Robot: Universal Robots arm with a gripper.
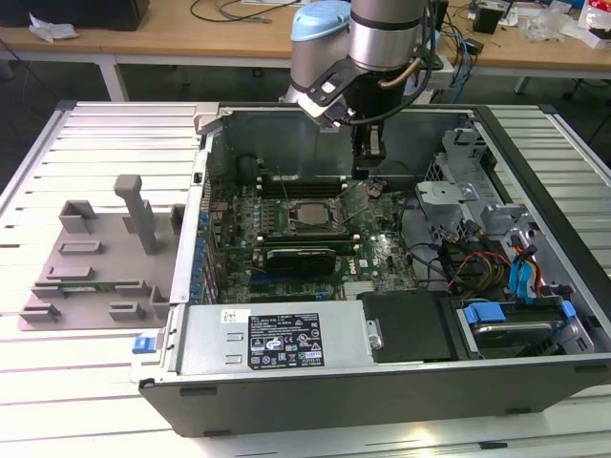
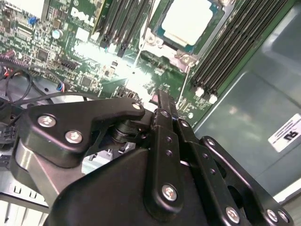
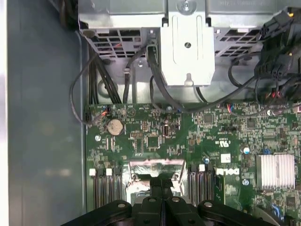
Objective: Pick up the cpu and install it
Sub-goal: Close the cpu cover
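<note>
gripper [image 2: 162, 101]: fingers are seen drawn together with nothing between them, hung low over the motherboard [image 3: 155, 136].
cpu [image 2: 186, 21]: laid flat in its socket, near the fingertips but not touched.
step: seating is judged done, as the chip is not gripped.
next move: judged to call for care around the memory slots [image 2: 235, 42].
views: the computer case [image 1: 382, 401] and grey tray [image 1: 95, 286] are given by the exterior view; the chip's silvery top is shown plainly in the second wrist view.
</note>
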